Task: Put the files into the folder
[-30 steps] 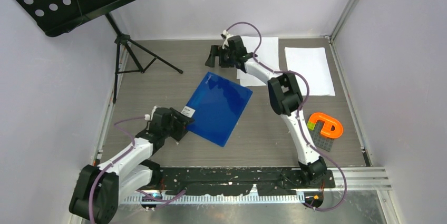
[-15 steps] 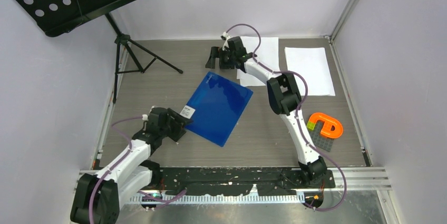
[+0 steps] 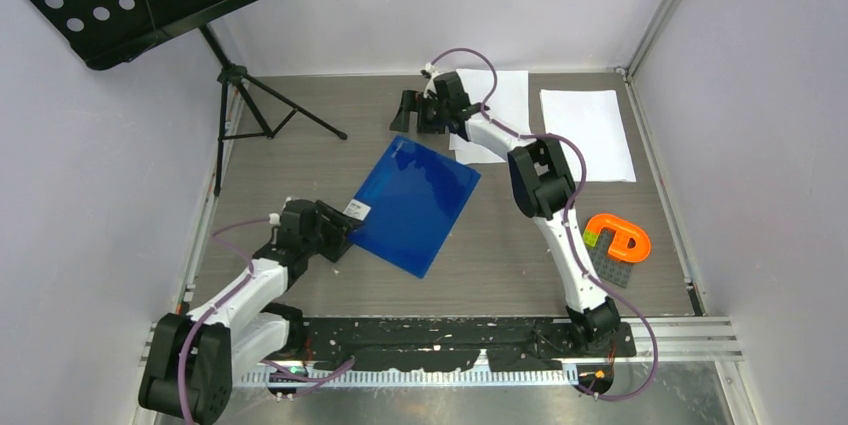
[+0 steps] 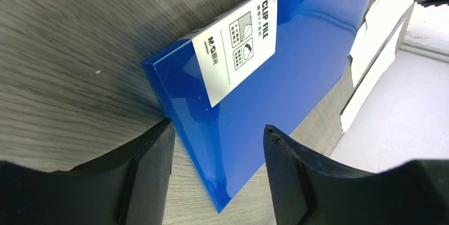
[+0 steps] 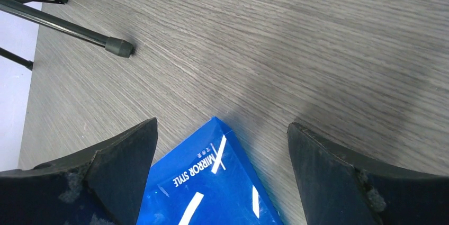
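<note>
Presently the blue folder (image 3: 415, 200) lies closed on the tabletop (image 3: 300, 165), files (image 3: 590, 130) well apart at far right. Step judged: opening the cover. Left tool (image 4: 217, 127) spread astride its near-left corner; right tool (image 5: 222, 124) spread above the far corner. Next: pinch the cover alone. Interior hidden; sheet count unclear.

Folder (image 4: 296, 61): blue, lying flat on the grey wood-grain table (image 4: 79, 50).
Label (image 4: 241, 45): white, reading "CLIP FILE", sitting on the folder's cover beside its spine edge.
Gripper (image 4: 217, 129): black fingers standing apart, straddling the folder's near edge, one fingertip just beside the spine.
Files (image 4: 378, 24): white sheets lying beyond the folder's far end.
</note>
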Motion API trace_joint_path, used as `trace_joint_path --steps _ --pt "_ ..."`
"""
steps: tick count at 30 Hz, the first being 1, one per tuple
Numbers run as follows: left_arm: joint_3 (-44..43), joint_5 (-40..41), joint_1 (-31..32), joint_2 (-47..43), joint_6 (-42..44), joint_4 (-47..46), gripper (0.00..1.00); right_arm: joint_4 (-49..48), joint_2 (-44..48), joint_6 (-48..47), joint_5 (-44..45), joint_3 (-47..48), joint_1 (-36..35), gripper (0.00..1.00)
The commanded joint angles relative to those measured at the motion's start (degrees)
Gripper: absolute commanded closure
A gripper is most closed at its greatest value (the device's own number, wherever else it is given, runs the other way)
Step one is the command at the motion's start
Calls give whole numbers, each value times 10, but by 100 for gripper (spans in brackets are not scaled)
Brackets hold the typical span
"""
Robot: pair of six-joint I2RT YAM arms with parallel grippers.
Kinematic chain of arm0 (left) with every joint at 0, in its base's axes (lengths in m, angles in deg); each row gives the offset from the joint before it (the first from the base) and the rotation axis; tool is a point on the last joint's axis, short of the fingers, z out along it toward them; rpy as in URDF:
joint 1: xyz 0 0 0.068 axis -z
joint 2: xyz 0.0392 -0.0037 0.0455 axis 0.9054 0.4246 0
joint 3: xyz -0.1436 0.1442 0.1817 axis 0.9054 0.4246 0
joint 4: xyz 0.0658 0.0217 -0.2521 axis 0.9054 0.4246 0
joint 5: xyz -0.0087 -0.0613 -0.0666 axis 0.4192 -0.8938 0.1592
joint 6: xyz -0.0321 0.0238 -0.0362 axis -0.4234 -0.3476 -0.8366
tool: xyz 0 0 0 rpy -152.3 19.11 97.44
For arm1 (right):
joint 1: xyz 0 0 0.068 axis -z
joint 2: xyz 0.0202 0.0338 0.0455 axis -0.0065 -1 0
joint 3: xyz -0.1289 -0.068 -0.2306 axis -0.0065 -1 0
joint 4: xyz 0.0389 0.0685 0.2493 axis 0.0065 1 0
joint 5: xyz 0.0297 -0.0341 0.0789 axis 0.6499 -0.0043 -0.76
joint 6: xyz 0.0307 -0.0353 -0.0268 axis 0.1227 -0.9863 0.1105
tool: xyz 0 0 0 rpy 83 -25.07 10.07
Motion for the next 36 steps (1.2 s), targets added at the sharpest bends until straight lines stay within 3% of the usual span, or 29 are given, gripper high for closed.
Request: trace_joint_path --steps 1,14,21,26,36 --pt "-5 -12 -5 -1 1 -43 39 40 25 10 -9 -34 -4 2" --pt "0 -23 -22 -9 6 -41 40 22 34 16 -11 -69 -9 2" --pt "41 -33 -25 12 -42 -147 42 25 36 21 -21 -73 -15 2" --pt "84 -20 -25 7 -99 -240 49 23 47 29 -35 -96 -23 2" --pt "92 17 3 -5 -157 -281 63 -6 82 54 -56 -168 -47 2"
